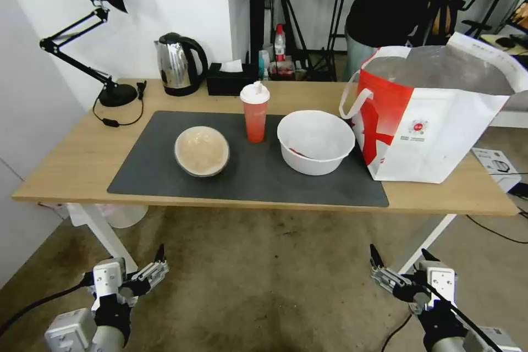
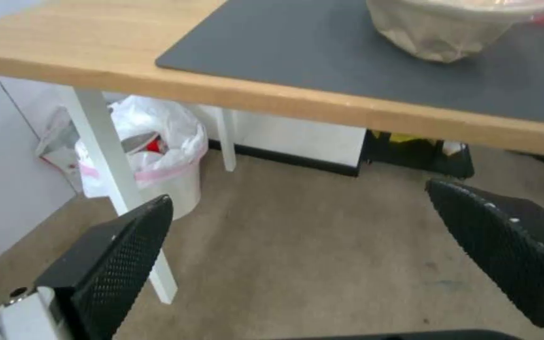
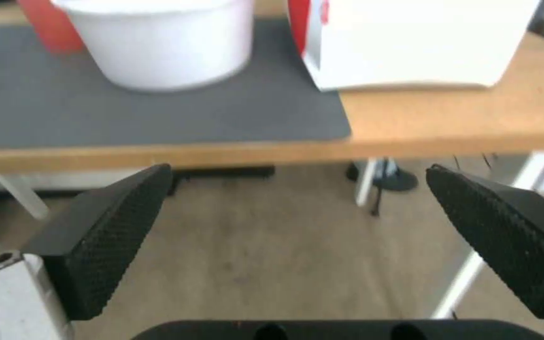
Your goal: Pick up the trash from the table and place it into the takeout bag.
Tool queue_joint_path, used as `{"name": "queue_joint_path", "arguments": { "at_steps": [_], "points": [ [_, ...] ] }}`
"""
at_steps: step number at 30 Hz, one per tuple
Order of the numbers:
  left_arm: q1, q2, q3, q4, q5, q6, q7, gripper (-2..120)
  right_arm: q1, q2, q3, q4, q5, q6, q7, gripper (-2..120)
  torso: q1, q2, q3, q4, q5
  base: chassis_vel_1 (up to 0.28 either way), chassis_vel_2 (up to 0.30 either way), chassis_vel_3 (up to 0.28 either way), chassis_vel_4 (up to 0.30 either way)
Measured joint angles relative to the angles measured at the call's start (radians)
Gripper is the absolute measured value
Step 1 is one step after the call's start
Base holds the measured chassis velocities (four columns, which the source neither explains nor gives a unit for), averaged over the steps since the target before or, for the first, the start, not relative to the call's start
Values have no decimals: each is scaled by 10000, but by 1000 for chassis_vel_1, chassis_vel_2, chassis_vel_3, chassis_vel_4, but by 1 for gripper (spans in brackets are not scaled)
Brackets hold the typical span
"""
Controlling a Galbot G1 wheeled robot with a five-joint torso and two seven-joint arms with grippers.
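Three pieces of trash stand on the table's (image 1: pixel 71 159) dark grey mat: a beige round bowl (image 1: pixel 202 150) (image 2: pixel 454 28) on the left, a red-orange cup with a white lid (image 1: pixel 255 113) in the middle, and a large white bowl (image 1: pixel 315 141) (image 3: pixel 158 42) on the right. Just right of the white bowl stands the takeout bag (image 1: pixel 434 121) (image 3: pixel 411 42), white and red, its mouth open. My left gripper (image 1: pixel 135 269) (image 2: pixel 297 203) and right gripper (image 1: pixel 399 264) (image 3: pixel 297 169) hang open and empty over the carpet, below and in front of the table edge.
A black desk lamp (image 1: pixel 104 38), a steel kettle (image 1: pixel 177 64) and a black tissue box (image 1: pixel 228 80) line the table's back edge. A lined waste bin (image 2: pixel 152 146) sits under the table by a white leg (image 2: pixel 108 156). A person stands behind the bag.
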Motion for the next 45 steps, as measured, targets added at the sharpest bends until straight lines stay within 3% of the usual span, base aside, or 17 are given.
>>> {"name": "queue_joint_path", "arguments": {
  "at_steps": [1, 5, 11, 20, 34, 39, 40, 41, 43, 45],
  "points": [
    [0, 0, 0, 0, 0, 0, 0, 100, 0, 0, 0, 0, 0, 0, 0, 100, 0, 0, 0, 0, 0, 0, 0, 0, 0],
    [-82, 77, -19, 0, -219, -672, 561, 100, 155, 30, -35, -88, -125, 1520, -911, 100, 0, 0, 0, 0, -3, 0, 0, 0, 0],
    [-267, 204, -9, 0, -634, -1588, 1464, 100, 565, -84, 18, -176, 267, 2456, -1503, 100, 1, -1, 0, 1, -1, 0, 0, 0, 0],
    [-446, 257, 76, 0, -1286, -2371, 1940, 100, 644, -213, 147, -54, 465, 2869, -1835, 100, 0, -1, 0, 0, -2, 0, 0, 0, 0],
    [-673, 391, 57, 0, -1288, -2371, 1928, 100, 795, -330, 193, -45, 513, 2910, -1917, 100, 1, -1, 0, 0, -2, 0, 0, 0, 0],
    [-814, 443, 40, 0, -772, -2327, 1935, 100, 929, -479, 264, -122, 522, 2903, -2175, 100, 0, -1, 0, -1, -2, 0, 0, 0, 0],
    [-839, 489, -2, 0, -562, -2311, 1960, 100, 1021, -614, 374, -167, 521, 2905, -2328, 100, 0, -1, -1, -2, -3, 0, 0, 0, 0],
    [-808, 585, -62, 0, -110, -2306, 2024, 100, 1385, -1272, 788, -225, 522, 2933, -2583, 100, 1, -1, -1, -2, 2, 0, 0, 0, 0],
    [-787, 605, -81, 0, -19, -2309, 2030, 100, 1518, -1545, 970, -225, 537, 2943, -2636, 100, 1, -1, 0, 2, -1, 0, 0, 0, 0],
    [-763, 627, -132, 0, 167, -2345, 2039, 100, 1781, -2388, 1605, -177, 745, 2933, -2781, 100, 1, -1, 0, 0, 2, 0, 0, 0, 0]
  ]
}}
